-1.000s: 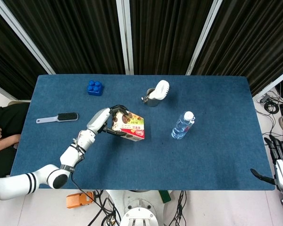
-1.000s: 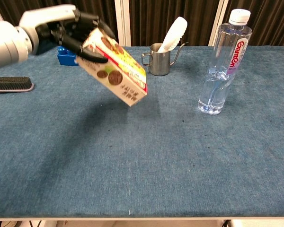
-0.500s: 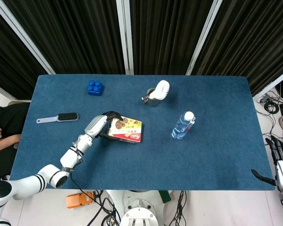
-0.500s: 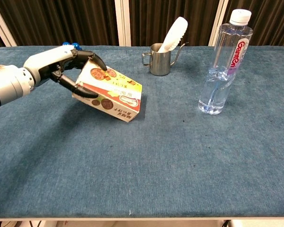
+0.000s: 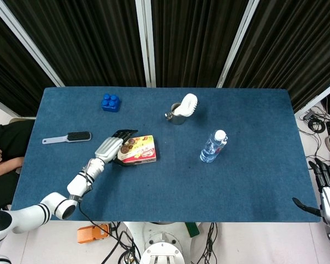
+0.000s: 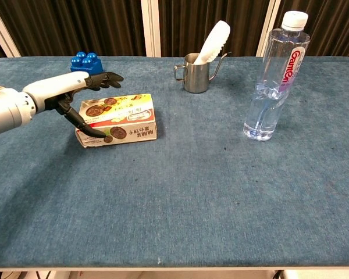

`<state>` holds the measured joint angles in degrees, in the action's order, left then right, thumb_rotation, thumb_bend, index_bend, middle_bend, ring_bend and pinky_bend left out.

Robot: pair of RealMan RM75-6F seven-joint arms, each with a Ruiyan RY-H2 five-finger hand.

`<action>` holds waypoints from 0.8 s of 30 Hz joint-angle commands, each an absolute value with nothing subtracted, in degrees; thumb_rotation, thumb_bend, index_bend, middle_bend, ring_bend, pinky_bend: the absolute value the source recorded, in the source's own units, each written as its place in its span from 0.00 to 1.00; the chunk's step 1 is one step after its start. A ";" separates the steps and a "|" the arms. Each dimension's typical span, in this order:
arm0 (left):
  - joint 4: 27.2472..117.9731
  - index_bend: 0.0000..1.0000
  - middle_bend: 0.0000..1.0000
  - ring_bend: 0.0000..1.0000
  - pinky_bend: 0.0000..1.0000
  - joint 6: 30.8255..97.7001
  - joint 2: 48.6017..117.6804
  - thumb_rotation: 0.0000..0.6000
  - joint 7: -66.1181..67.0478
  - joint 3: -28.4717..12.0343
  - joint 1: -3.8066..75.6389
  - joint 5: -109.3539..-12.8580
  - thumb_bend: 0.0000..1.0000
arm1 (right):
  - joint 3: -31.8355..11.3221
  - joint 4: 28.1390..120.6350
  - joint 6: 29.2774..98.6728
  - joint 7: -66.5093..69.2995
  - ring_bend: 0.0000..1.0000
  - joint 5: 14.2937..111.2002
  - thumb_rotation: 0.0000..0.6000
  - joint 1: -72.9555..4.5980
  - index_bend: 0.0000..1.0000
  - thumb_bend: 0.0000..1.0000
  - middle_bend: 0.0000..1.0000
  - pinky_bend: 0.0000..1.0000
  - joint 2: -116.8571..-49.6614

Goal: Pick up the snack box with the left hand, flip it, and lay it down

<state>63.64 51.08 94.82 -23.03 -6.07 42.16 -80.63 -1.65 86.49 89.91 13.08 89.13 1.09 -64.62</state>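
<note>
The snack box (image 6: 116, 121) lies flat on the worktop (image 6: 221, 197). The left hand (image 6: 75, 93), fingers spread, holds nothing; it should draw back sideways without nudging the box.

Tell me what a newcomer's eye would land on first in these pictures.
First, the snack box, lying flat on the blue table left of centre, with the left robot hand spread at its end, thumb against its side. Next, the tall water bottle standing at the right, and the metal cup at the back holding a white brush.
</note>
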 commanded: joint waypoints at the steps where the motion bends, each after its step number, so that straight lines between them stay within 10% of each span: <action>1: 66.33 0.00 0.01 0.00 0.03 52.67 92.44 1.00 -19.55 -6.79 41.32 -79.51 0.01 | -1.67 86.22 90.10 13.65 0.00 89.07 1.00 1.26 0.00 0.22 0.06 0.03 -64.48; 24: 94.65 0.00 0.00 0.00 0.03 79.35 66.34 1.00 -1.14 -0.64 15.57 -72.40 0.00 | -1.66 82.13 90.56 18.05 0.00 90.36 1.00 0.98 0.00 0.22 0.06 0.03 -64.74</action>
<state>92.84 75.08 67.56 -3.06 -2.57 19.01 -72.09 -1.67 82.09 90.47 18.15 90.25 1.04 -64.69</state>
